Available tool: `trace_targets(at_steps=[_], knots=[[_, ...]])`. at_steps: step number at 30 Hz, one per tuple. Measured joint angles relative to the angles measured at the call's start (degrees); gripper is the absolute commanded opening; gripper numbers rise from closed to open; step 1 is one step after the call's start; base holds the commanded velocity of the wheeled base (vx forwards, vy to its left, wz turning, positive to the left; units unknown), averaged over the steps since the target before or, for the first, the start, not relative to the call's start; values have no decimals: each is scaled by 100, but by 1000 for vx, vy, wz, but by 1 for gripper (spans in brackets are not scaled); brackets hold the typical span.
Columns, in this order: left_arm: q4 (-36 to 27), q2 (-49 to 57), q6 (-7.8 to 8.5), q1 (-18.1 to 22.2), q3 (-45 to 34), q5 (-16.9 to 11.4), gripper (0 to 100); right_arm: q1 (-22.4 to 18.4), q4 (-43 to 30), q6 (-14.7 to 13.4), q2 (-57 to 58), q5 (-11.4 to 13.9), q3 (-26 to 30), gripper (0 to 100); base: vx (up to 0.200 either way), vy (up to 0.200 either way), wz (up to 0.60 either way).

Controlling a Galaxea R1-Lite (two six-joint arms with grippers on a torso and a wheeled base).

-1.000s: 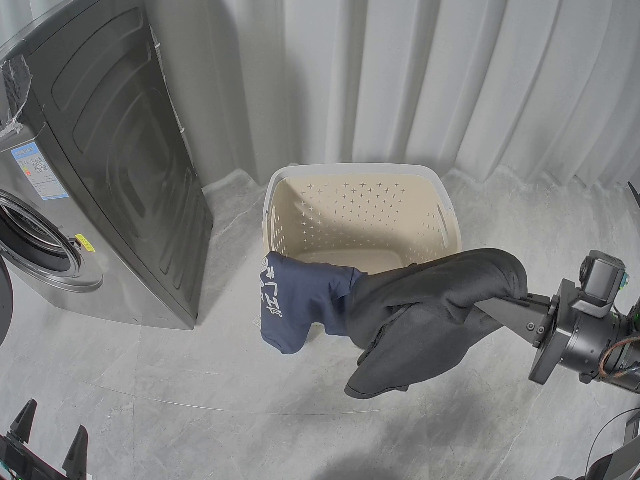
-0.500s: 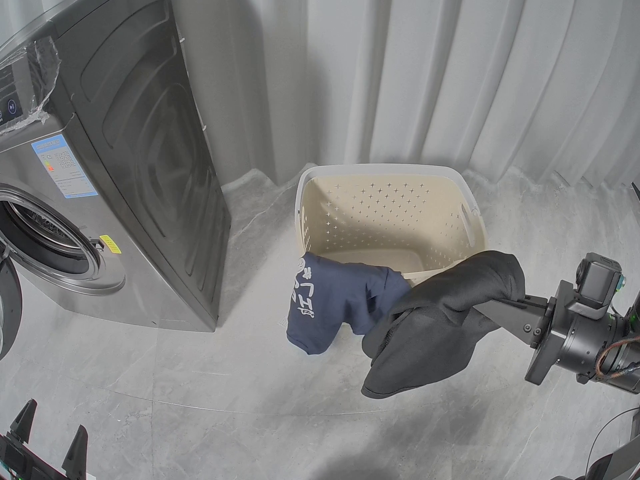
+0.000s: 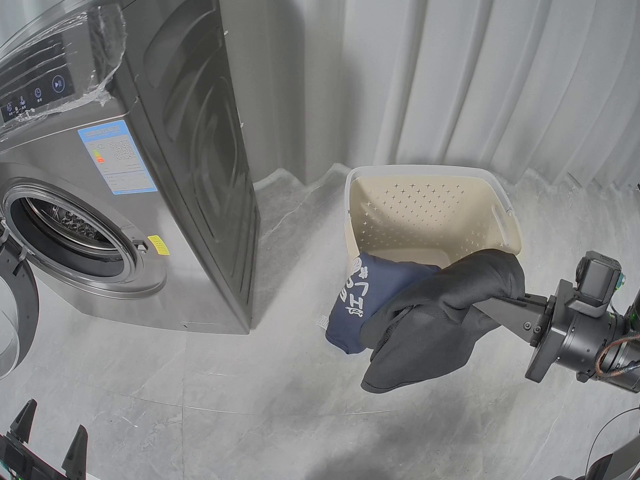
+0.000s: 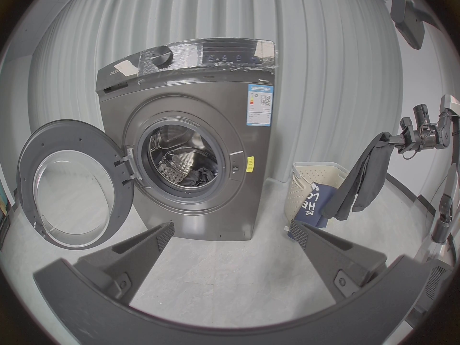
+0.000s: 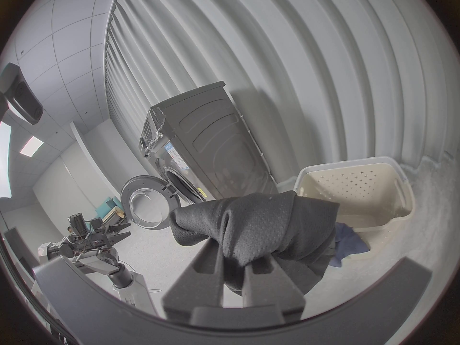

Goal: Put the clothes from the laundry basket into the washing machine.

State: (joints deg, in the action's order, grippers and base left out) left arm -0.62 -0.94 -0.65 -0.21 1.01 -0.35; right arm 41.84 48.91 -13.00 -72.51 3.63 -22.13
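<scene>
The right gripper (image 3: 500, 303) is clenched on a dark garment (image 3: 433, 321), held aloft before the laundry basket (image 3: 427, 170), well apart from the washing machine (image 3: 193, 168). A navy shirt (image 3: 363, 301) hangs over the basket's near rim. The machine's door (image 4: 72, 183) stands open; a dark lump (image 4: 199, 177) in the drum (image 4: 175, 161) may be clothing already loaded. The left gripper (image 4: 230, 231) hangs low, jaws spread, empty. Two pieces are left to load, I'd judge.

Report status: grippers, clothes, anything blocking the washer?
Right gripper shut on black garment, hanging beside the basket. Left gripper open, empty. Blue shirt draped over basket rim. Washer door open.
</scene>
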Motion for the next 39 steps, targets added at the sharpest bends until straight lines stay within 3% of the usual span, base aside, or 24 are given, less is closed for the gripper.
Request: trace_targets(at_steps=[9,26,32,39], knots=[[0,0,-11,2,0,2,100,-33,2,-11,0,-2,-2,0,0,0,0],[-2,-2,-11,5,0,2,100,-118,2,-20,-30,-9,-2,0,0,200,0],[2,-2,-11,0,0,0,100,-138,2,-17,-72,-7,-9,0,0,0,0],[2,-5,-11,5,0,0,100,-182,5,-9,-100,2,-45,0,-200,0,0]])
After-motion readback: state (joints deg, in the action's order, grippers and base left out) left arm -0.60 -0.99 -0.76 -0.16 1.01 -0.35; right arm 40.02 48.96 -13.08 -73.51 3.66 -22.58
